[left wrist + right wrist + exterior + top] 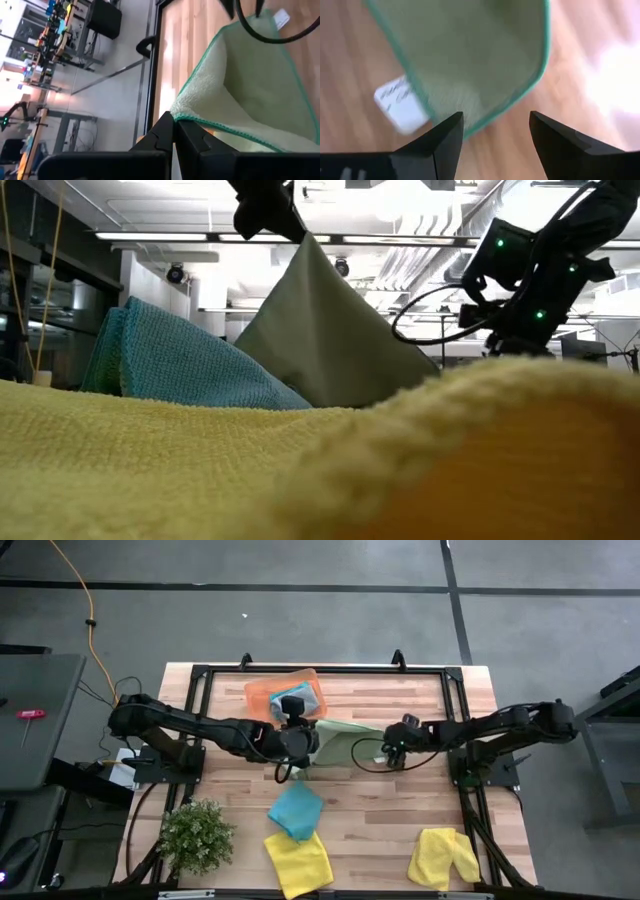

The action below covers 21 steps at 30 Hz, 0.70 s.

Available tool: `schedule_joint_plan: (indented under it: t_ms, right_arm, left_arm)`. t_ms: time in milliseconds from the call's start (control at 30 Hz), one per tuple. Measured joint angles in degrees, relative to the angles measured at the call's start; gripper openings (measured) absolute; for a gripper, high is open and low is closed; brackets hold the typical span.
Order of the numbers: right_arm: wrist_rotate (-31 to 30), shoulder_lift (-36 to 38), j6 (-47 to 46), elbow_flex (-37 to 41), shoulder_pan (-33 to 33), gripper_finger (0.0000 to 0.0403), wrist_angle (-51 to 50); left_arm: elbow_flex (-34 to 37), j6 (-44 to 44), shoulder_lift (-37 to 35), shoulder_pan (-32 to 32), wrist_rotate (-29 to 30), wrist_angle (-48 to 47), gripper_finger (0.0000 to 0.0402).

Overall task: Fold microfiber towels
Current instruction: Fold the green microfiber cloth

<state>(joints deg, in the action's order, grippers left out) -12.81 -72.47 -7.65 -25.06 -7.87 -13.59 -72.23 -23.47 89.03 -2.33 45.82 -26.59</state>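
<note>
Yellow towel (200, 470) nearest — left end effector (173, 131) pinches green towel (345, 743) corner, right end effector (495, 131) open; next, regrasp the far corner.

I count two yellow towels (298, 862) (443, 857), one blue towel (296, 810), one light green towel (345, 743), one orange tray (262, 692), one plant (196, 835).
</note>
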Motion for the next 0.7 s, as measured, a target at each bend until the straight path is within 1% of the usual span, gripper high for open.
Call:
schedule_joint_plan:
  t_ms: [100,167,233,367,600,700]
  right_arm:
    - [4.25,0.0,-1.45,0.17,-0.84,0.022,-1.82]
    - [4.81,0.0,-2.38,0.86,-1.18,0.022,-1.17]
    - [5.3,0.0,-2.91,1.69,-1.7,0.022,1.47]
    - [9.55,0.0,-4.13,3.73,-3.15,0.022,7.96]
    - [10.21,0.0,-7.44,4.67,-5.01,0.022,9.7]
    - [12.78,0.0,-7.65,4.72,-4.9,0.022,12.55]
  left_arm:
    - [0.0,1.15,0.0,0.0,0.31,-1.17,0.0]
    - [0.0,1.61,0.0,0.0,0.29,-1.32,0.0]
    - [0.0,1.86,0.0,-0.04,0.29,-1.32,0.0]
    - [0.0,1.86,0.0,-0.11,0.29,-1.33,0.0]
    - [0.0,1.86,-0.43,-0.11,1.97,-1.86,0.0]
    - [0.0,1.87,-0.44,-0.11,2.0,-1.94,0.0]
